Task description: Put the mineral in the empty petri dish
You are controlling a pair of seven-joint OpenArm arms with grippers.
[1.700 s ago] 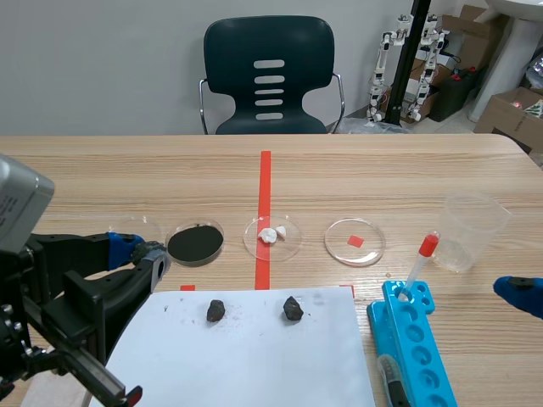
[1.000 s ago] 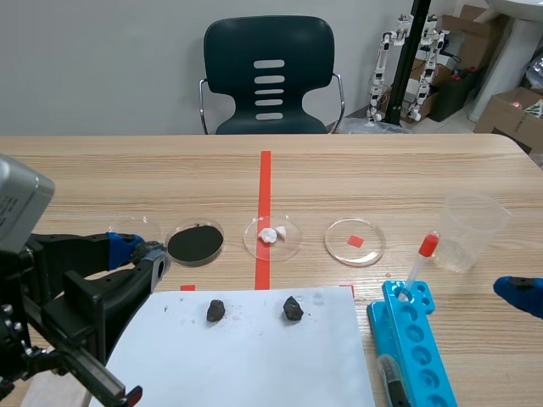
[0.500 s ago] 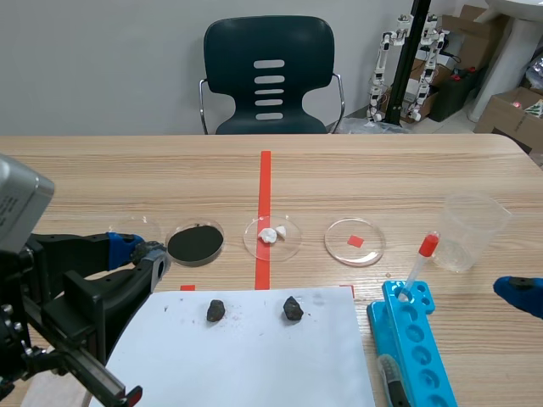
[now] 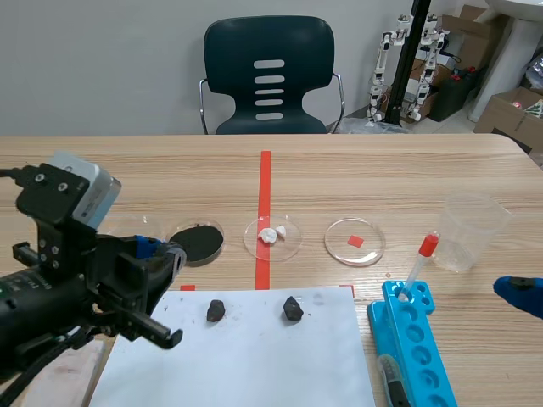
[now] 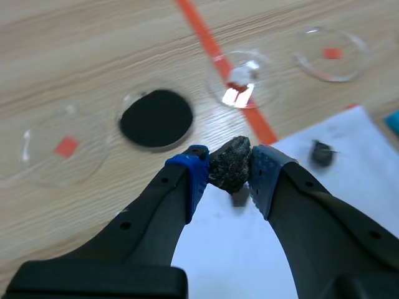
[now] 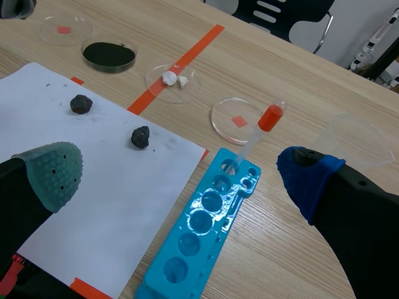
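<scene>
Table (image 4: pixel 339 178), four petri dishes (image 4: pixel 339 248), three minerals (image 4: pixel 293 308), one in left gripper (image 5: pixel 229 167).

Left dish (image 5: pixel 87 159): mostly hidden by the left arm (image 4: pixel 59 288) in the scene view.
Mineral (image 5: pixel 229 163): sides covered by the pads (image 5: pixel 196 171).
Rack (image 4: pixel 413 339): near end cut off in the scene view.
Cup (image 6: pixel 356 138): partly hidden by a right finger (image 6: pixel 349 205).
Dark shape (image 5: pixel 240 198) under the mineral: blurred, not identified.

Black arms (image 4: pixel 51 297); blue dotted gripper pads (image 5: pixel 196 171), one seemingly grey-green; grey camera housing (image 4: pixel 85 188).
</scene>
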